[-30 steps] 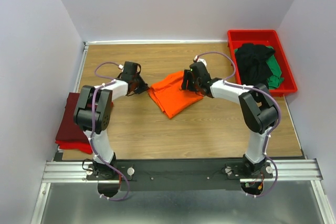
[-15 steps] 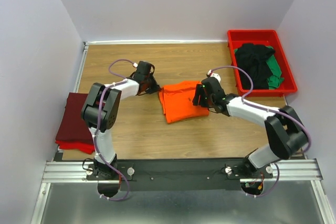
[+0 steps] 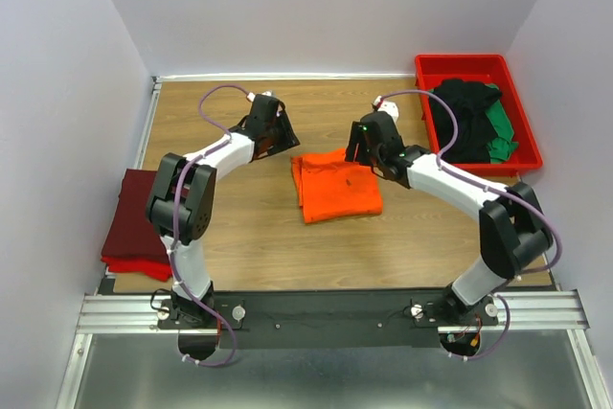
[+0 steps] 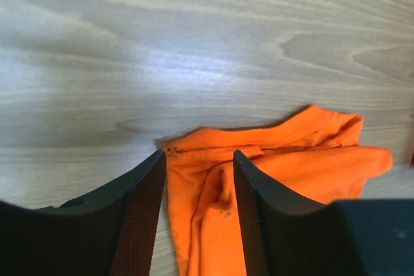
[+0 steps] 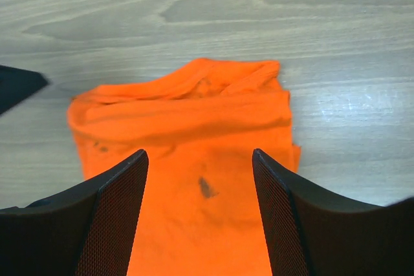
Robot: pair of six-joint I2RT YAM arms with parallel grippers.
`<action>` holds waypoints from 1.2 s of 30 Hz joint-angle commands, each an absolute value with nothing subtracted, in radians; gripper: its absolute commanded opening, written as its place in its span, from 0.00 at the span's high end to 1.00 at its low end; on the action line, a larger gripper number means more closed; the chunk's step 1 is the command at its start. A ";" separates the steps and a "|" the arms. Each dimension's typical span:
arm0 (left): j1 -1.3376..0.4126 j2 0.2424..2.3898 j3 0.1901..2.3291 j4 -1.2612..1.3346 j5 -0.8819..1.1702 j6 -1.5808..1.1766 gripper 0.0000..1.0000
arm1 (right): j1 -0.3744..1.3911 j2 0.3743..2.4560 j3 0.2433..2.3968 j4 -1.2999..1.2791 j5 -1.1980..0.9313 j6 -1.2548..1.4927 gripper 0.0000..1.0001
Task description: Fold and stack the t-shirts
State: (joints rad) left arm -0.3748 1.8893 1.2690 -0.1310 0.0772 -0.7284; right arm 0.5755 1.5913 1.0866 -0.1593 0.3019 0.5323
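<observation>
The bright orange t-shirt (image 3: 337,189) lies folded in a rough rectangle on the middle of the wooden table. It also shows in the left wrist view (image 4: 297,159) and the right wrist view (image 5: 187,127). My left gripper (image 3: 283,143) is open and empty, just off the shirt's far left corner (image 4: 199,159). My right gripper (image 3: 357,154) is open and empty, raised over the shirt's far edge (image 5: 199,159). A folded maroon shirt on a red one (image 3: 134,219) forms a stack at the table's left edge. A black shirt (image 3: 465,117) and a green shirt (image 3: 501,129) lie crumpled in the tray.
The red plastic tray (image 3: 460,60) stands at the far right corner, close to my right arm. Grey walls close in the table on the left, back and right. Bare wood lies in front of the orange shirt.
Both grippers have let go of the orange shirt and drawn back toward the far side. The shirt has shifted right and turned, and now lies squared up and flat.
</observation>
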 commanded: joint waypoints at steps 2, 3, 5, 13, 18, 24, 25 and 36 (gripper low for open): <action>-0.388 1.835 1.287 -0.201 0.037 -0.627 0.45 | 0.522 1.683 1.172 -0.183 0.347 0.482 0.28; -0.393 1.830 1.278 -0.196 0.038 -0.627 0.45 | 0.514 1.695 1.184 -0.183 0.342 0.474 0.28; -0.405 1.828 1.262 -0.195 0.044 -0.624 0.45 | 0.492 1.732 1.209 -0.179 0.313 0.460 0.28; -0.448 1.852 1.226 -0.164 0.075 -0.638 0.50 | 0.448 1.782 1.212 -0.179 0.295 0.471 0.33; -0.453 1.848 1.207 -0.132 0.100 -0.649 0.51 | 0.445 1.815 1.207 -0.178 0.261 0.488 0.37; -0.459 1.832 1.192 -0.114 0.120 -0.652 0.51 | 0.443 1.827 1.197 -0.176 0.242 0.514 0.40; -0.459 1.833 1.192 -0.114 0.121 -0.653 0.51 | 0.443 1.832 1.198 -0.176 0.242 0.515 0.41; -0.462 1.871 1.216 -0.074 0.152 -0.678 0.60 | 0.443 1.868 1.230 -0.175 0.244 0.515 0.54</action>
